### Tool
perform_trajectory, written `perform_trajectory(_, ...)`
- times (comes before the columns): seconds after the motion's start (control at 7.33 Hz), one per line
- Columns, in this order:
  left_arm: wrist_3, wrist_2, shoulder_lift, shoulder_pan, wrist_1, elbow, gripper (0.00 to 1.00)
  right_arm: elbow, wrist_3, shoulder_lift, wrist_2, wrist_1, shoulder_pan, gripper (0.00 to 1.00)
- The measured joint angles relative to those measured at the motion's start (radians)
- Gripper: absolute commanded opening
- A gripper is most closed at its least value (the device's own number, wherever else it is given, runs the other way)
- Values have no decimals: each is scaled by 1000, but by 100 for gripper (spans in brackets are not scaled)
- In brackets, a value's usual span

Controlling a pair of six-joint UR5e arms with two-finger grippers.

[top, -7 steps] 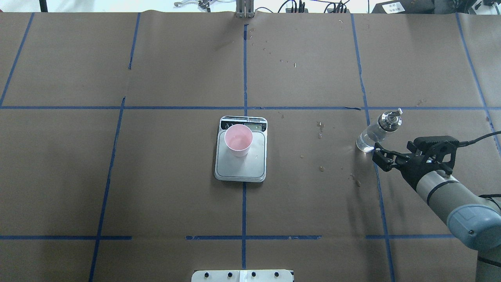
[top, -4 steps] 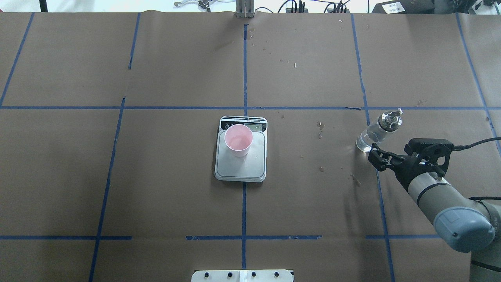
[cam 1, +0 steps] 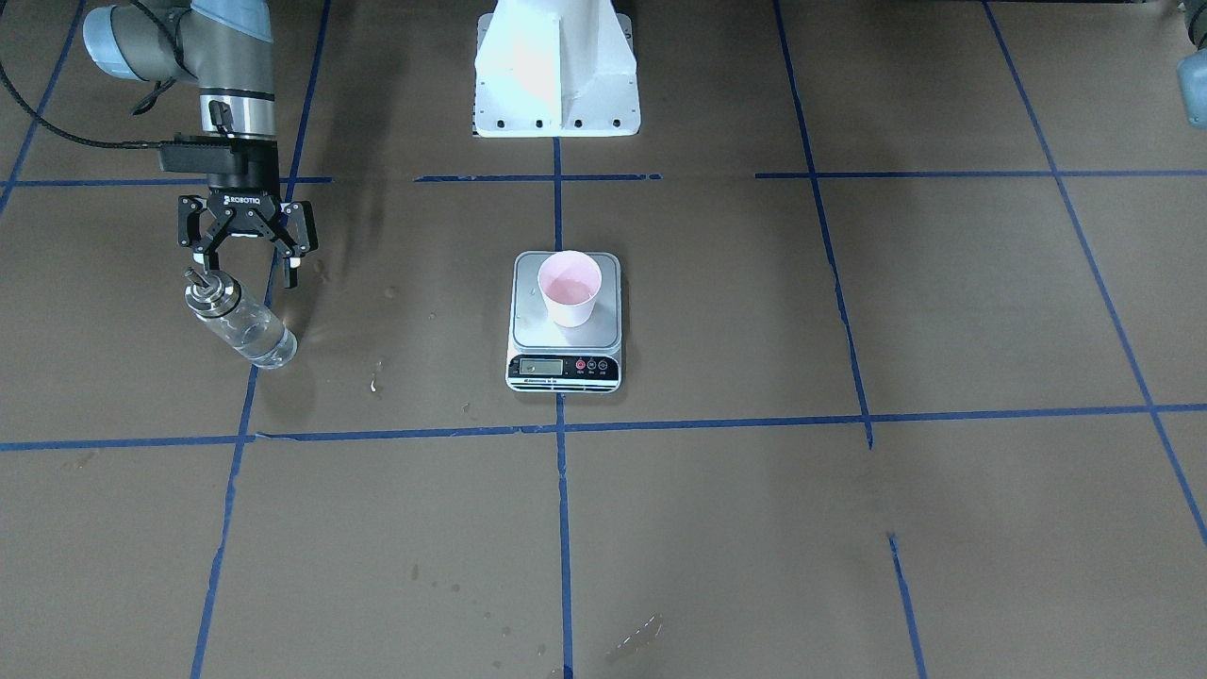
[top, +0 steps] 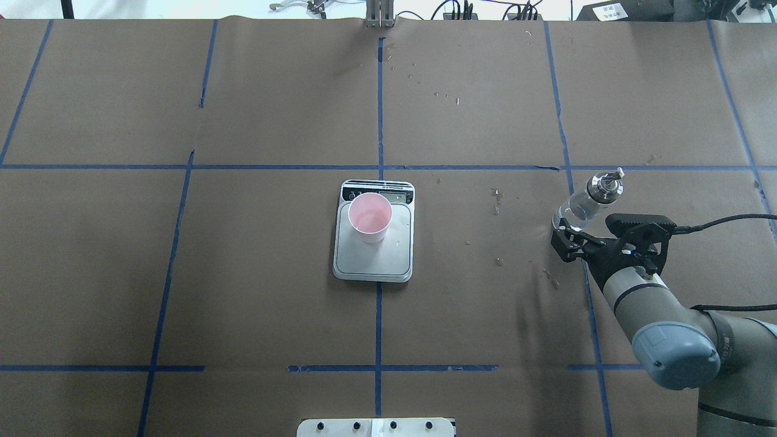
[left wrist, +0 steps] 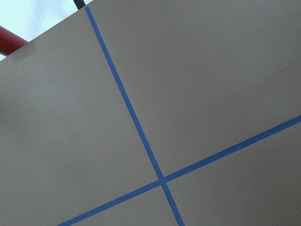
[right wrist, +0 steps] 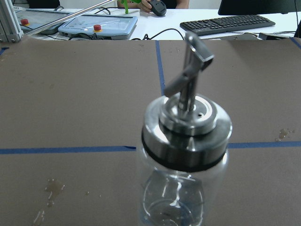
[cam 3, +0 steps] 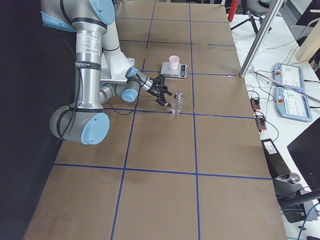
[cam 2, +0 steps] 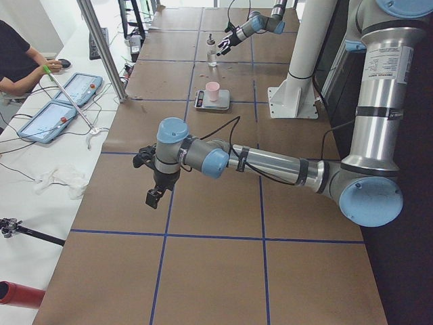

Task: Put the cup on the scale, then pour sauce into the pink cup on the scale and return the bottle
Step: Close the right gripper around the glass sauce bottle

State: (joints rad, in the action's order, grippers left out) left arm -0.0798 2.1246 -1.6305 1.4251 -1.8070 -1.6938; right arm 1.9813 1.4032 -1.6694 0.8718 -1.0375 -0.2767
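Note:
The pale pink cup (top: 369,216) stands upright on the silver platform of the scale (top: 373,262), towards its display end; both also show in the front view, the cup (cam 1: 569,288) and the scale (cam 1: 564,366). The clear glass bottle (top: 581,205) with its metal cap and spout stands on the table at the right, free of any grip. My right gripper (cam 1: 247,267) is open just on the robot's side of the bottle (cam 1: 243,328), apart from it. The right wrist view shows the bottle (right wrist: 186,155) close ahead. My left gripper (cam 2: 153,195) shows only in the left side view; it is open.
Wet drops and stains (top: 498,200) lie on the brown paper between scale and bottle. The white robot base (cam 1: 556,71) stands on the near side of the scale. Blue tape lines cross the table. Operators' tablets (cam 3: 290,85) lie beyond the far edge.
My right arm has swung left in the overhead view, bringing the open gripper nearer the bottle's base. Bottle, cup and scale have not moved.

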Motion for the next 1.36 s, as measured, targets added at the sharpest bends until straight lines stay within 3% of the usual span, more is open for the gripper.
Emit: perform_trajectory(1.36, 2, 0, -12, 0, 1, 0, 100, -63, -1, 48, -12, -15, -14, 100)
